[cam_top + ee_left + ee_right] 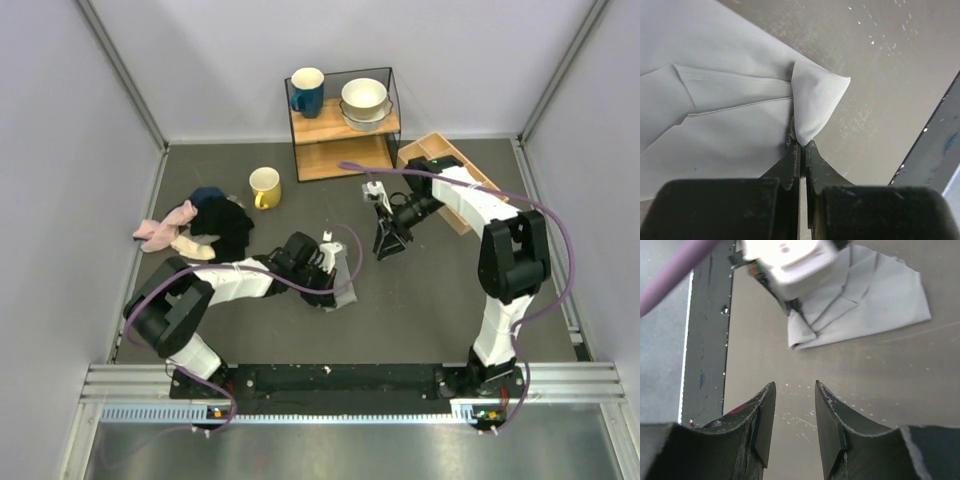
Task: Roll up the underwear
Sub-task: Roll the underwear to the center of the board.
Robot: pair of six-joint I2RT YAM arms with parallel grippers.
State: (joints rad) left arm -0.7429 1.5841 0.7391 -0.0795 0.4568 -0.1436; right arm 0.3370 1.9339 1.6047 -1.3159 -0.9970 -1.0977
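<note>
The underwear (pixel 346 283) is a light grey cloth lying partly folded on the dark table, near the middle. My left gripper (pixel 330 262) sits over its left side. In the left wrist view the left gripper (pixel 802 143) is shut on a raised corner of the underwear (pixel 715 100), which stands up in a small peak. My right gripper (pixel 388 246) hovers to the right of the cloth and apart from it. In the right wrist view the right gripper (pixel 795 385) is open over bare table, with nothing between its fingers and the underwear (pixel 865 305) beyond.
A heap of dark and pink clothes (pixel 200 225) lies at the left. A yellow mug (pixel 265 187) stands behind the cloth. At the back, a shelf (pixel 340 125) carries a blue mug (pixel 306 92) and bowls (pixel 365 103). A wooden tray (pixel 445 172) lies at the right.
</note>
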